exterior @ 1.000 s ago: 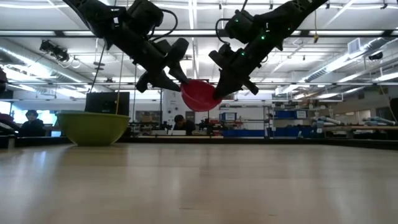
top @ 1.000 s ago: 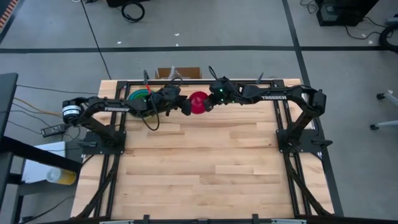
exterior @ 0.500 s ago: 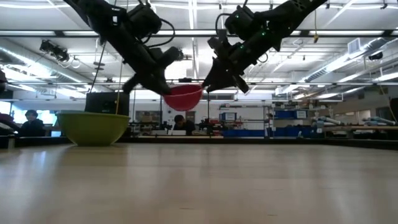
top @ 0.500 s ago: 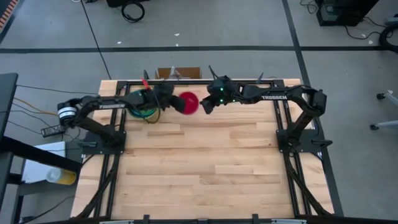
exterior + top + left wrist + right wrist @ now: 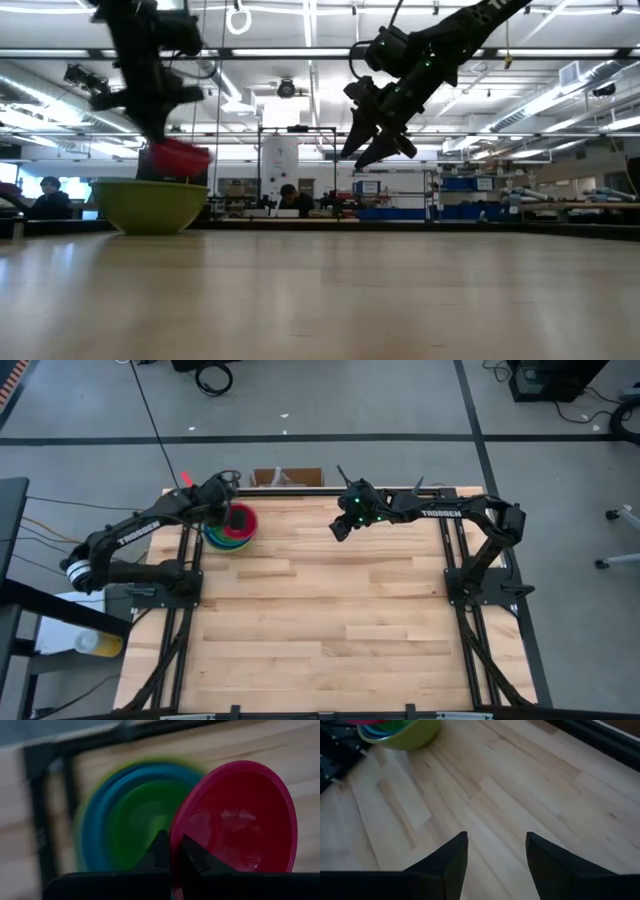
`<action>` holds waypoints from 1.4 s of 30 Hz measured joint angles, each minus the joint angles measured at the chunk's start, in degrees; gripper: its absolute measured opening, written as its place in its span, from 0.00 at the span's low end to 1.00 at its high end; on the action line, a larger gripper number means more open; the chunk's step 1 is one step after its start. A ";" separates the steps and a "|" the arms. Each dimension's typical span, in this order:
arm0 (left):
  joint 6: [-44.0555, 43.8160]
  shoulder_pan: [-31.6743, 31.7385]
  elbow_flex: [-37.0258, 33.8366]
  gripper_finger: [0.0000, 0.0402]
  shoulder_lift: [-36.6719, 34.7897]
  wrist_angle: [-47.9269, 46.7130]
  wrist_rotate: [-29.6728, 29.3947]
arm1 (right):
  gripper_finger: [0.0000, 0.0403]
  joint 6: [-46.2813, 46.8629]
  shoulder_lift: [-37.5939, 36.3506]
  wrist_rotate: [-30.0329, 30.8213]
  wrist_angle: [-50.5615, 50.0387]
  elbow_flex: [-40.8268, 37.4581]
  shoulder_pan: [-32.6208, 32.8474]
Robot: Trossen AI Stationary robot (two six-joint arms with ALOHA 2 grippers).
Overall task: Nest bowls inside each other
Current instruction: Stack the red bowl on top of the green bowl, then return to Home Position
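A stack of nested bowls (image 5: 218, 538) stands at the table's far left. The large lime green bowl (image 5: 150, 206) is outermost, with blue bowls (image 5: 95, 820) and a small green one (image 5: 137, 815) inside it. My left gripper (image 5: 226, 512) is shut on the small magenta bowl (image 5: 243, 520) just above that stack. The magenta bowl (image 5: 180, 157) hangs over the green bowl's rim in the low view. My right gripper (image 5: 340, 528) hovers open over the far middle of the table, with nothing between its fingers (image 5: 452, 855). My left gripper pinches the magenta bowl's rim (image 5: 176, 837) between its two fingers, one finger (image 5: 194, 856) on the inner side and one (image 5: 160, 849) on the outer. The fingers slant down from the table's left. The bowl is lifted clear and tilted, above the stack.
Bare wooden table top (image 5: 330, 610) spreads across the middle and near side. Black frame rails (image 5: 300, 490) run along the far edge. A cardboard box (image 5: 285, 477) sits behind the far edge.
My right gripper has opened and let go of the magenta bowl, staying over the far middle. My left gripper has shut on the bowl's rim and swung it toward the table's left edge, to above the stack. The bowl has turned from a steeper tilt to nearer level.
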 joint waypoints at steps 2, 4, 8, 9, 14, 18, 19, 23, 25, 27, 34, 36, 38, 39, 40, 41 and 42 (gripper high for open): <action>-1.19 2.01 -3.35 0.02 -1.36 0.56 -1.17 | 0.50 -0.40 0.02 -0.02 0.21 0.00 -0.24; -2.20 4.43 -6.07 0.02 -2.01 2.73 0.09 | 0.50 -0.90 0.02 -0.04 0.60 0.00 -0.57; -4.69 6.77 -8.74 0.05 -1.70 3.81 1.10 | 0.50 -1.17 0.02 -0.70 0.48 0.00 -1.33; -5.11 7.19 -8.94 0.06 -1.54 4.02 1.12 | 0.50 -0.99 0.02 -0.81 0.50 0.00 -1.53; -5.45 8.10 -9.08 0.16 -1.42 4.19 1.05 | 0.51 -0.88 0.02 -1.00 0.41 0.00 -2.16; -5.39 8.07 -9.08 0.27 -1.44 3.82 1.09 | 0.51 -0.83 0.02 -1.79 0.26 0.00 -2.38; -5.40 8.07 -9.09 0.29 -1.44 3.81 1.27 | 0.51 -0.83 0.02 -1.87 0.30 0.00 -2.38; -4.94 8.05 -6.77 0.39 -1.42 0.14 2.32 | 0.50 0.82 0.02 -4.42 0.55 0.00 -2.26; -3.37 7.67 -4.45 0.43 -1.50 -2.30 2.34 | 0.50 2.15 -0.06 -5.69 0.55 0.00 -1.69; -2.24 7.22 -1.73 0.44 -1.96 -4.42 2.37 | 0.50 3.41 -0.32 -6.41 0.86 0.00 -0.44; 11.62 2.08 2.94 0.42 -9.10 15.27 15.04 | 0.46 8.06 -3.04 -15.35 13.35 0.00 6.17; 13.36 -0.03 0.80 0.42 -12.75 27.69 20.74 | 0.40 8.66 -4.80 -13.91 17.37 0.00 8.68; 13.27 -1.98 -2.03 0.42 -15.91 36.93 24.12 | 0.32 8.69 -6.65 -11.09 20.16 0.00 11.10; 13.28 -2.88 -3.37 0.42 -17.23 39.80 25.05 | 0.27 8.51 -7.62 -9.85 20.74 0.00 12.24; 13.43 -4.05 -4.66 0.41 -18.46 41.75 25.76 | 0.21 8.07 -8.47 -8.99 20.90 0.00 13.45; 13.72 -5.34 -5.92 0.41 -19.48 43.45 26.93 | 0.14 7.44 -9.19 -8.60 21.47 0.00 14.64; 13.94 -6.85 -6.97 0.41 -20.30 45.11 28.44 | 0.08 6.66 -10.00 -8.28 21.45 0.00 15.87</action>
